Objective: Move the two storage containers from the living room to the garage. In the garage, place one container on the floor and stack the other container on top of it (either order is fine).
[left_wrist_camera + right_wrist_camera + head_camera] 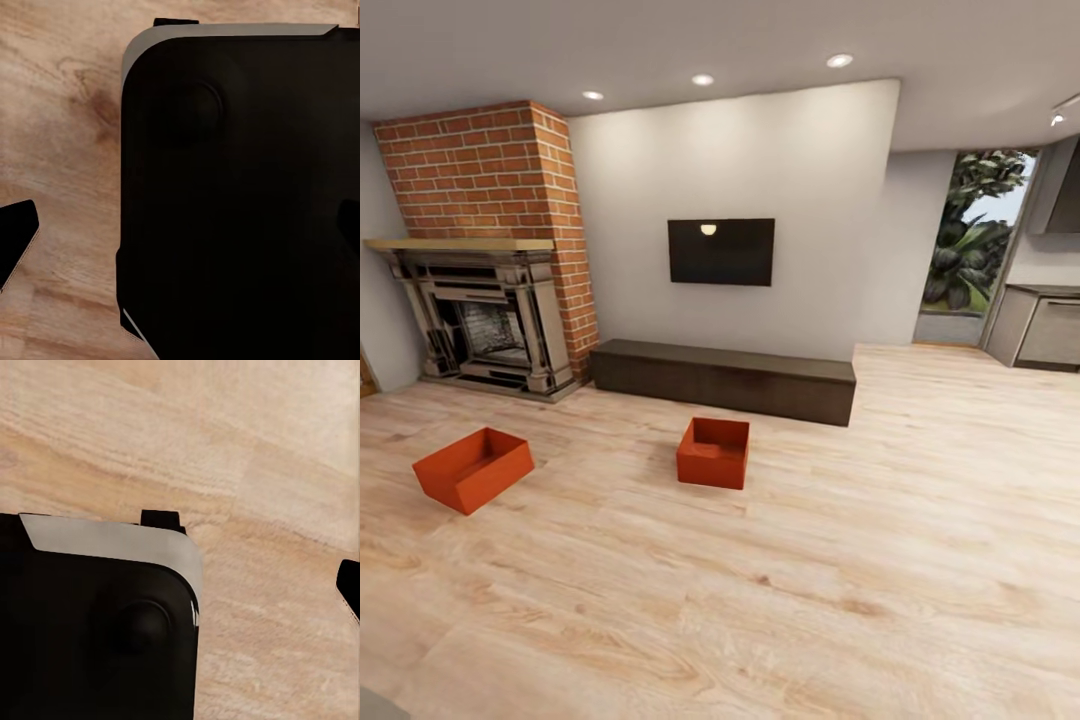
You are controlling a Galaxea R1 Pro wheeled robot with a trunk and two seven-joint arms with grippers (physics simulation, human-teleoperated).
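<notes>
Two orange-red storage containers stand open-topped on the light wood plank floor of the living room. One container lies at the left, in front of the fireplace. The other container sits near the middle, just in front of the dark low cabinet, and both are several steps ahead of me. In the left wrist view my left gripper hangs over my own dark base, with one fingertip far out to the side. My right gripper hangs likewise, its fingertip at the picture's edge. Both are empty.
A brick fireplace fills the back left corner. A black TV hangs on the pale wall above the cabinet. At the right is a tall window with plants and a grey counter. My black, grey-edged base sits under both wrists.
</notes>
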